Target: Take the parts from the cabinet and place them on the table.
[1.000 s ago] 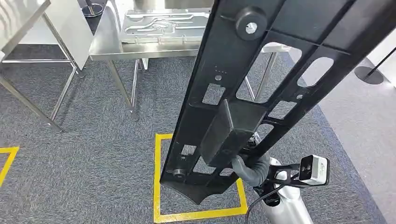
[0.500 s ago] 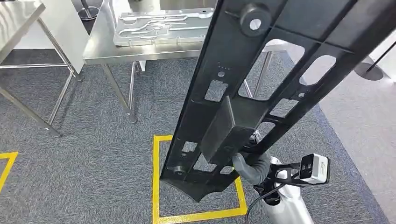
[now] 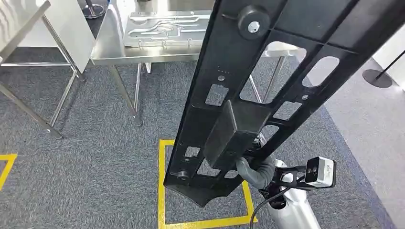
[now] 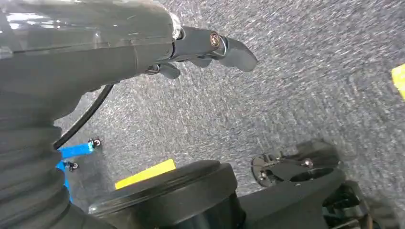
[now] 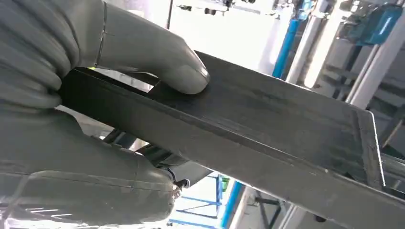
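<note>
A long black part (image 3: pixel 267 62) with cut-out holes and a box-shaped block rises steeply across the head view, from low centre to the upper right. My right hand (image 3: pixel 255 171) grips it at its lower end, under the block. The right wrist view shows that hand (image 5: pixel 95 119) with its thumb pressed on the part's flat black bar (image 5: pixel 277 129). My left hand (image 4: pixel 205 45) hangs over the grey carpet, holding nothing, fingers loosely apart. The steel table (image 3: pixel 143 53) stands ahead on the upper left, with a silver machined plate (image 3: pixel 162 24) lying on it.
A second steel table (image 3: pixel 19 19) stands at the far left. A yellow taped square (image 3: pixel 162 191) marks the carpet under the part's lower end, and another yellow mark (image 3: pixel 5 164) is at the left edge. A round stand base (image 3: pixel 377 76) sits at the right.
The whole view swayed slightly left and back as the camera moved. The black part stays in my right hand at the same angle.
</note>
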